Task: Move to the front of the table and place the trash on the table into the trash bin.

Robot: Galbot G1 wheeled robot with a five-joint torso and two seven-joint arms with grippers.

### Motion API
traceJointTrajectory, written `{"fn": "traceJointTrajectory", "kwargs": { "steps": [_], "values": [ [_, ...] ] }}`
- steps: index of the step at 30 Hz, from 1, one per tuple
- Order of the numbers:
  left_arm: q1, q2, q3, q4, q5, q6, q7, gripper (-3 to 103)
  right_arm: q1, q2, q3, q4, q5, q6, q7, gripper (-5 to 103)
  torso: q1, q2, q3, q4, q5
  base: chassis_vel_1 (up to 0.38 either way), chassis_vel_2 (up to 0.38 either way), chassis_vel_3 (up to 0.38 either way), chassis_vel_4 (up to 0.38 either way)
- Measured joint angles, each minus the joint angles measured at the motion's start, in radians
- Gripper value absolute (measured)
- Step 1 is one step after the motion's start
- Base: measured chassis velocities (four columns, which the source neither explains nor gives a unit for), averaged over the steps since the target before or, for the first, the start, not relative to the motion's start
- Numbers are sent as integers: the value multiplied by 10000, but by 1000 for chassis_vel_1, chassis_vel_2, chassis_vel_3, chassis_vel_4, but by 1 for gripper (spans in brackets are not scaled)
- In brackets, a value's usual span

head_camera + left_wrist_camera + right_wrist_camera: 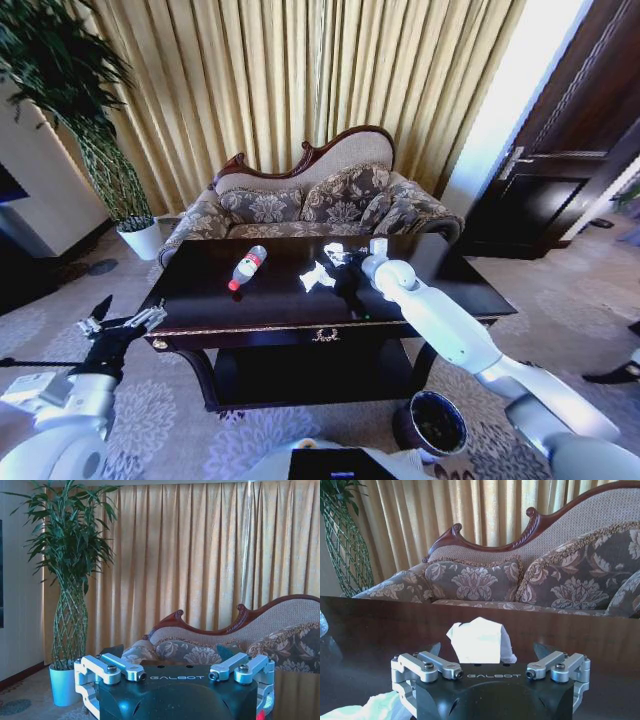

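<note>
Far left of the head view: tall potted plant (pixel 75 110) in a white pot, open patterned carpet in front of it. Left gripper (pixel 122 325) held raised, just off the left edge of the table (pixel 200 300), touching nothing, jaws spread wide. Left wrist view, unlike the head view, looking level past those spread fingers (pixel 122 669) toward the plant, gold curtains and the carved sofa back.

On the dark glossy tabletop, left of centre: clear bottle (pixel 247 267) lying on its side, red cap toward the front edge, bare tabletop all around it. Right of it, near the middle: crumpled paper scraps (pixel 318 277), another scrap (pixel 333 249) farther back. Right gripper (pixel 349 283) reaching over the tabletop just beside the scraps. Right wrist view giving what the head view hides: jaws released, a white paper wad (pixel 477 640) standing between the open fingers, contact unclear; more paper at the near corner.

Down right, on the carpet by the table's front right leg: round trash bin (pixel 432 423), mouth open, right arm passing above it.
</note>
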Motion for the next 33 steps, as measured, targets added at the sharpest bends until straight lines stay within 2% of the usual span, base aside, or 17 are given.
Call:
{"fn": "traceJointTrajectory", "kwargs": {
  "steps": [11, 12, 14, 17, 18, 20, 21, 23, 24, 26, 27, 29, 32, 33],
  "values": [
    [138, -72, -376, -1, 1, -233, 110, 100, 127, 434, -76, -579, -284, -15, 29, 101, 0, 1, 0, 1, 1, 0, 0, 0, 0],
    [154, -89, -402, 0, 1, -239, 110, 100, 127, 452, -79, -604, -335, -15, 33, 91, 0, 1, 0, 1, 1, 0, 0, 0, 0],
    [160, -103, -420, 0, 3, -242, 110, 100, 126, 459, -81, -614, -376, -14, 33, 91, 0, 0, 0, 1, 0, 0, 0, 0, 0],
    [171, -116, -496, 0, 5, -252, 114, 100, 104, 475, -86, -644, -474, -10, 34, 75, 0, 1, 0, 1, 0, 0, 0, 0, 0],
    [171, -116, -496, 0, 5, -252, 114, 100, 104, 475, -86, -644, -474, -10, 34, 75, 0, 1, 0, 1, 0, 0, 0, 0, 0],
    [192, -115, -581, 0, -3, -298, 121, 100, 97, 498, -86, -662, -508, -4, 35, 65, 0, 1, 0, 0, 0, 0, 0, 0, 0],
    [203, -109, -615, -1, -10, -317, 124, 100, 94, 504, -86, -662, -519, -1, 35, 65, 0, 1, 0, 1, 1, 0, 0, 0, 0],
    [221, -106, -655, 0, -21, -338, 127, 100, 77, 506, -86, -643, -540, 3, 43, 54, 0, 1, 0, 1, 1, 0, 0, 0, 0],
    [221, -106, -655, 0, -21, -338, 127, 100, 77, 506, -86, -643, -540, 3, 43, 54, 0, 1, 0, 1, 1, 0, 0, 0, 0],
    [227, -136, -692, -1, -28, -384, 143, 100, 68, 488, -86, -606, -557, 11, 51, 42, 0, 1, 0, 1, 0, 0, 0, 0, 0],
    [227, -136, -692, -1, -28, -384, 143, 100, 68, 488, -86, -606, -557, 11, 51, 42, 0, 1, 0, 1, 0, 0, 0, 0, 0],
    [245, -162, -729, -1, -29, -433, 176, 100, 68, 469, -86, -588, -561, 15, 55, 32, 0, 1, 0, 0, 1, 0, 0, 0, 0],
    [291, -180, -807, -1, -29, -496, 253, 100, 68, 450, -86, -564, -563, 18, 63, 27, 0, 1, 0, 1, 1, 0, 0, 0, 0],
    [325, -184, -856, -1, -31, -535, 277, 100, 64, 443, -86, -545, -564, 19, 71, 21, 0, 1, 0, 1, 1, 0, 0, 0, 0]
  ]
}}
